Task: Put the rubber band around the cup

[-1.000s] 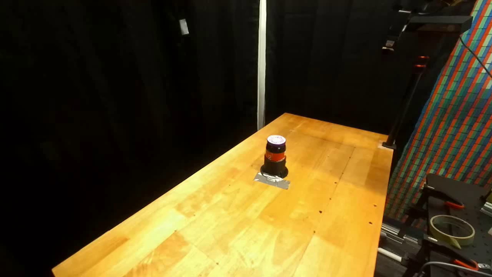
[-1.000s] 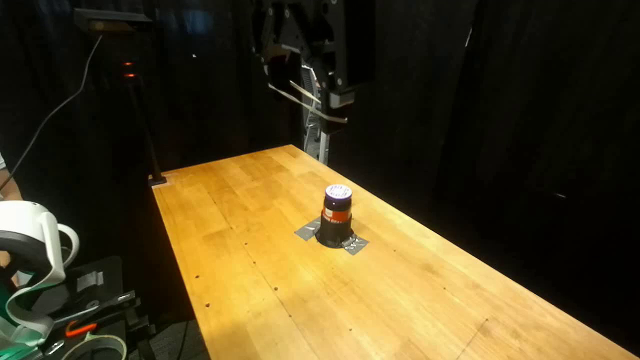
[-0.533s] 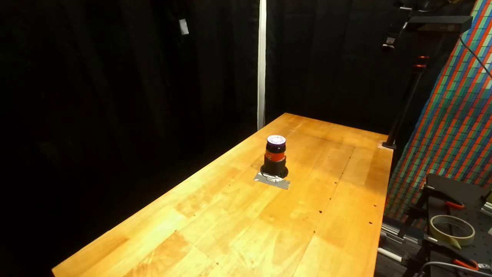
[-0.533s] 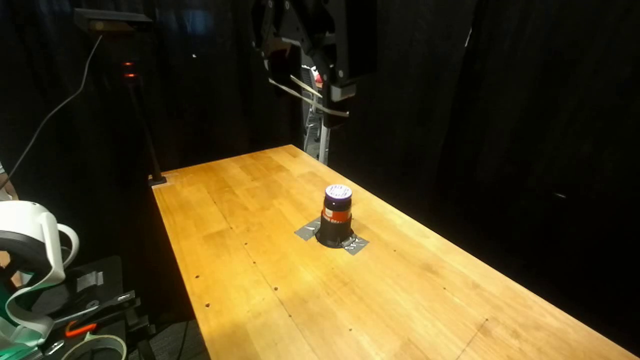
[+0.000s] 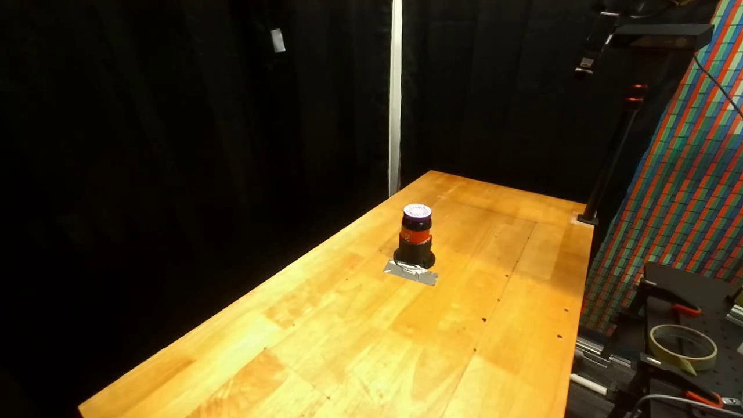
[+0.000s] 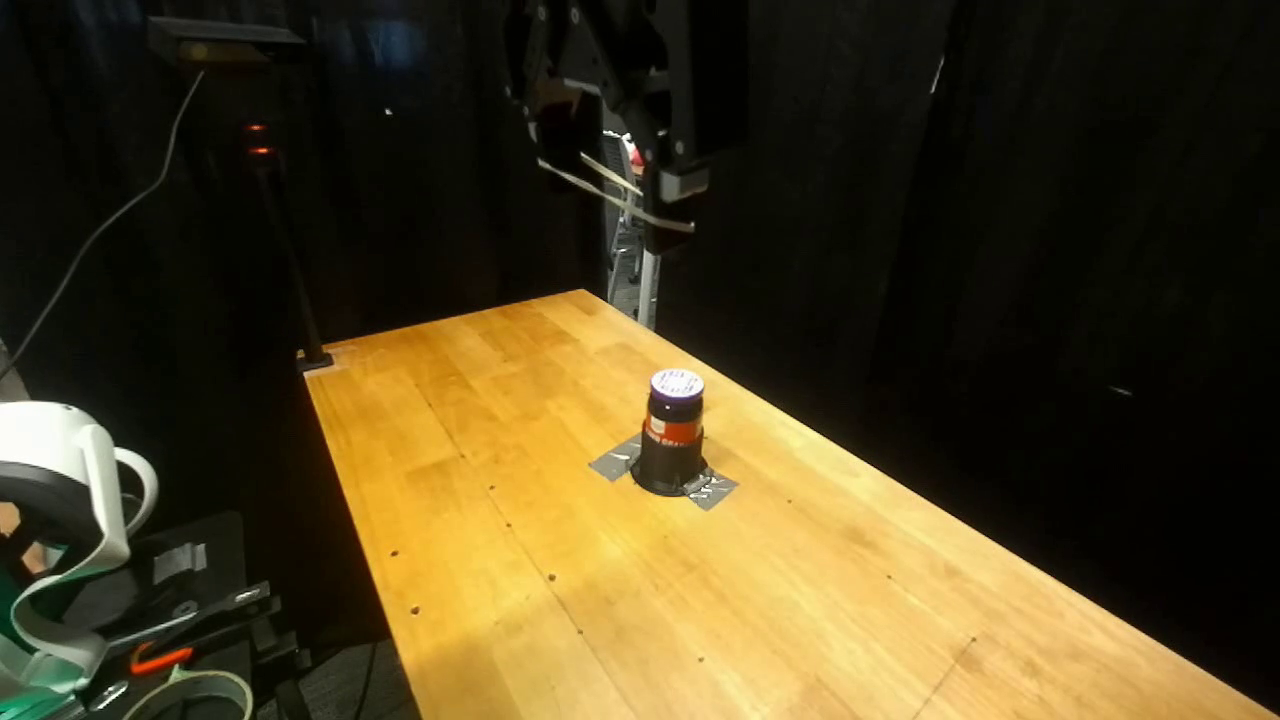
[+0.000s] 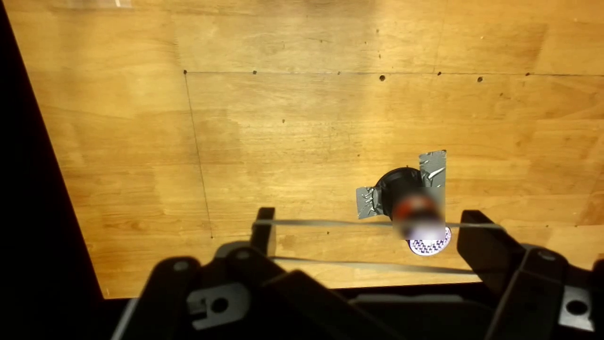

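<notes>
I had my gripper [image 7: 369,216] spread wide, rubber band [image 7: 330,223] stretched around its jaws. The cup [image 6: 674,432] stood below jaw level.

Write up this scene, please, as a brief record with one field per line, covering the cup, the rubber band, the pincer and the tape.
Cup: upright on the table, dark with a red-orange middle
Pincer: open, in the air, apart from the cup
Rubber band: stretched around the pincer's fingers
Grey tape: strips at the cup's foot, touching it
Tape roll: on a dark surface beside the table
Task state: rubber band not yet around the cup
</notes>
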`<state>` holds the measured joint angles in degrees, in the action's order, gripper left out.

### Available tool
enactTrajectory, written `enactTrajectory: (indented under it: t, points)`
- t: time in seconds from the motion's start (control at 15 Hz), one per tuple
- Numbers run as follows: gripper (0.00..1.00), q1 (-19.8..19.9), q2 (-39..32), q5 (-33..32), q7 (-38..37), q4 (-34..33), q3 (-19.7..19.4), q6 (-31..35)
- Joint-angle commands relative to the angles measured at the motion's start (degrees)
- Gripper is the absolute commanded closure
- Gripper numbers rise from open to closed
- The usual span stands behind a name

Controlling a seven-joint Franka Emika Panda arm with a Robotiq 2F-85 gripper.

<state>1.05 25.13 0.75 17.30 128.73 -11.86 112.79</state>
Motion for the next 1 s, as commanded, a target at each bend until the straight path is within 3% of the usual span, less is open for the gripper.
enactTrajectory:
  t: [0.0, 0.47, 0.93]
  points:
    - [0.00, -0.38, -7.92, -1.84, -5.57, -8.36, 5.42, -1.50]
    - [0.00, -3.65, -28.77, -5.86, -17.47, -26.89, 14.87, -3.88]
    - [0.00, -7.73, -46.50, -11.24, -26.16, -41.50, 15.47, -2.94]
